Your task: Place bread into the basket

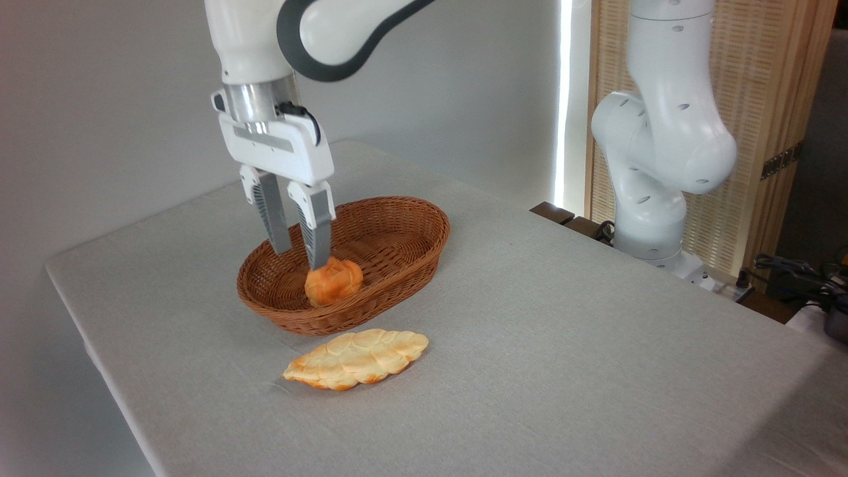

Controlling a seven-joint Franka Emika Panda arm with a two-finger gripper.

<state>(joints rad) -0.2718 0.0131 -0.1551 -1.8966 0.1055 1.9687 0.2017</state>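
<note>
The bread (333, 281), a small deep-orange braided bun, lies inside the brown woven wicker basket (411, 228), near its front wall. My gripper (299, 256) hangs just above and to the left of the bun, over the basket's left half. Its two fingers stand apart with nothing between them, so it is open. The right fingertip (319, 255) is close over the top of the bun.
A longer, flat, pale golden loaf (358, 358) lies on the grey tablecloth just in front of the basket. The arm's white base (656, 199) stands at the table's far right edge. Cables and gear (805, 275) sit off the table at the right.
</note>
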